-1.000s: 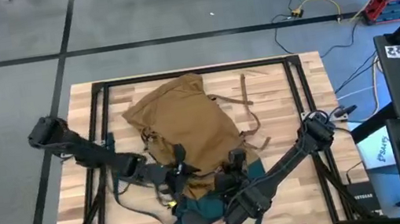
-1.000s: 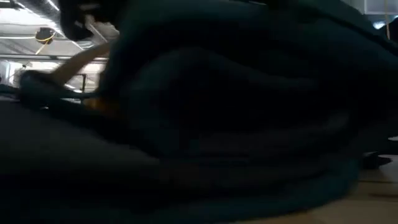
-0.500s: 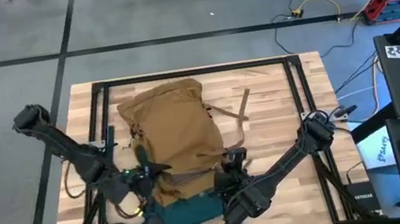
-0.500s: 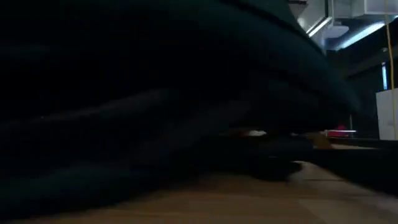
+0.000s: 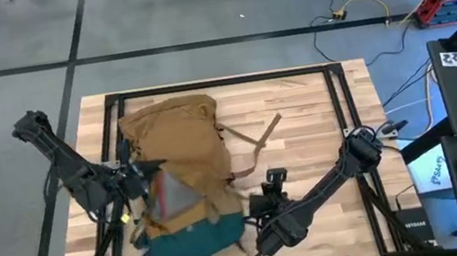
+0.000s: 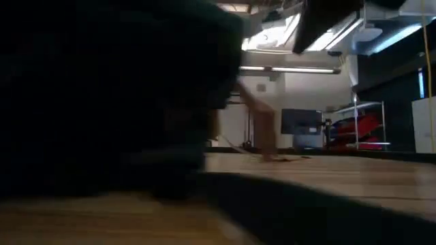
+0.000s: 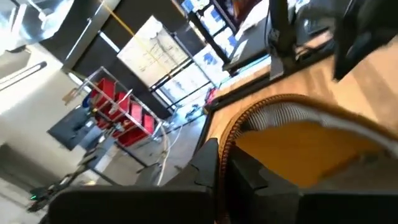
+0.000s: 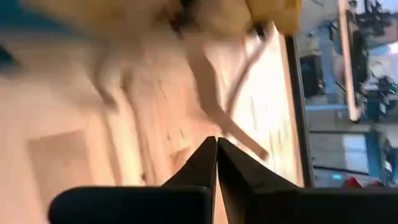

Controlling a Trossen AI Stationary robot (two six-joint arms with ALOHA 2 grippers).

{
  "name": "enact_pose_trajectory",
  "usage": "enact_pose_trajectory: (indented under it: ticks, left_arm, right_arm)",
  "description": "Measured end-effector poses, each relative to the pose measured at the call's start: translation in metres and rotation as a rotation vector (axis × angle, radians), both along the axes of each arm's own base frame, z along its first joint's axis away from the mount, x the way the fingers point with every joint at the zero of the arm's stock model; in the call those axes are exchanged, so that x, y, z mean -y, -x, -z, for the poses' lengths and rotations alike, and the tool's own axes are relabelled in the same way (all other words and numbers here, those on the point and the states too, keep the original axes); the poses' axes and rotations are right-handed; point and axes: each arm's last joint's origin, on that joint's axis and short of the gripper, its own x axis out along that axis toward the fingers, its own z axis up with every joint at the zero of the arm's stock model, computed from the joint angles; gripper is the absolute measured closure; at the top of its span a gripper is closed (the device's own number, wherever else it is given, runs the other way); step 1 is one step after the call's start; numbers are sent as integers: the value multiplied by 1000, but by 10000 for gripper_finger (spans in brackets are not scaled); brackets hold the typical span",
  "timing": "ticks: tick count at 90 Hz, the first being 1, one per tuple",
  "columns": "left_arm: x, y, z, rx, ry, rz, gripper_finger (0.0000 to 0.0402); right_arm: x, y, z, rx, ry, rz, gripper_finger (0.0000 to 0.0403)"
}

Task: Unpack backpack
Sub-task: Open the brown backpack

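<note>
the low view is mostly blocked by a dark, blurred mass; the backpack (image 8: 186, 25) smears to a blur in the right wrist view, and its inside is hidden

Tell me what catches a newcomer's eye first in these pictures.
The big tan backpack with its teal base dominates the left half of the wooden table, a loose strap trailing toward the middle. The left claw is pressed against the pack's left edge, where the pack gapes. The right claw sits shut and empty over bare wood just right of the pack.
</note>
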Motion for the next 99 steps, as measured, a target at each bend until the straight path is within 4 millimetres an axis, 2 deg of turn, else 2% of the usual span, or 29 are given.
enact_pose_trajectory:
  ticks: [16,38,54,79,99]
  left_arm:
    - [-1,-9,6,-25,43,58,401]
    - [-3,-41,25,-109,86,86,401]
    - [-6,-63,34,-141,96,117,401]
    - [-10,-74,38,-151,110,144,401]
    - [-11,-74,38,-156,109,142,401]
  right_arm:
    - [1,-1,4,73,92,-24,403]
    - [-2,-16,-2,220,150,-105,394]
    - [-1,-39,-4,272,108,-169,327]
    - [15,-74,-7,305,23,-261,209]
    - [17,-94,-14,374,-57,-362,200]
